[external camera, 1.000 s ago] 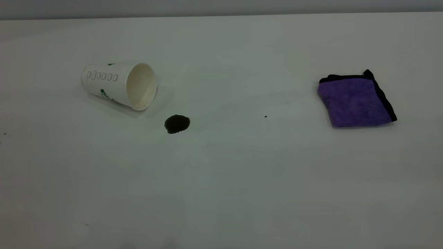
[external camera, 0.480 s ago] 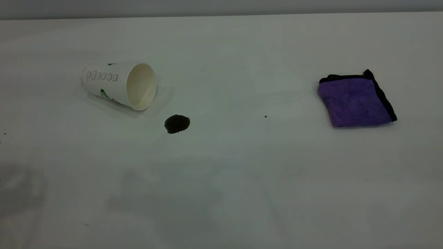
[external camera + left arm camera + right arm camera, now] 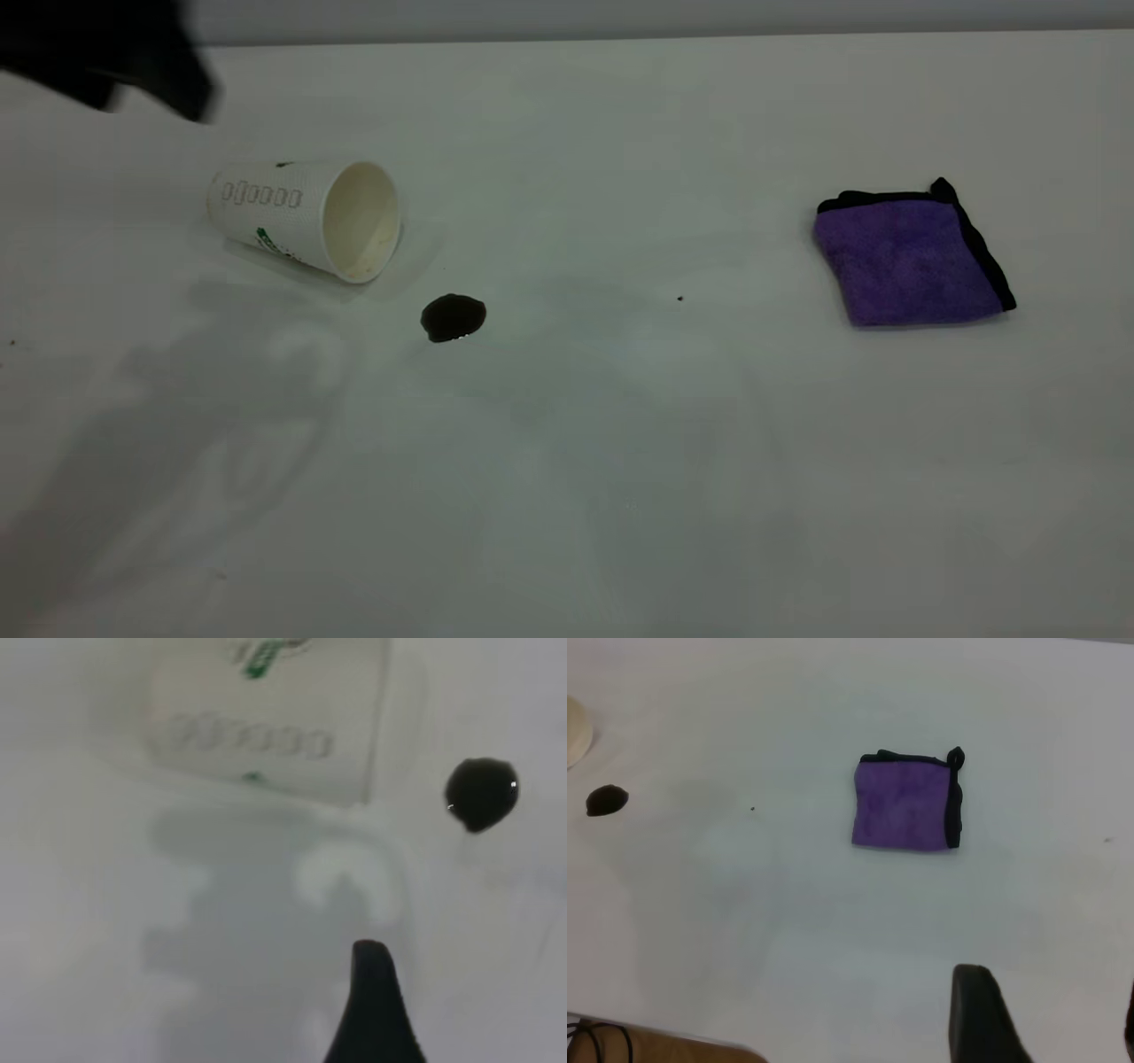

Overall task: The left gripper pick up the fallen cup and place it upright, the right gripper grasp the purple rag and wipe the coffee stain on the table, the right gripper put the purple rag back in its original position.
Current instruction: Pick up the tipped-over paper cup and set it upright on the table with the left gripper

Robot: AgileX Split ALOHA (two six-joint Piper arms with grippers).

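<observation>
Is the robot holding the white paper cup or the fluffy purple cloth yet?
No, neither is held. The white paper cup lies on its side on the white table, and the folded purple rag lies flat, both untouched.

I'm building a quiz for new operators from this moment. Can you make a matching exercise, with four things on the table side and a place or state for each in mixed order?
Column 1
1. cup
2. coffee stain
3. purple rag
4. left gripper

Column 2
A. folded flat, alone toward the right of the table
B. lying on its side, mouth toward the stain
C. dark shape in the exterior view's upper left corner, beyond the cup, holding nothing
D. small dark blot just in front of the cup's mouth

Pairs: 1-B, 2-D, 3-A, 4-C
</observation>
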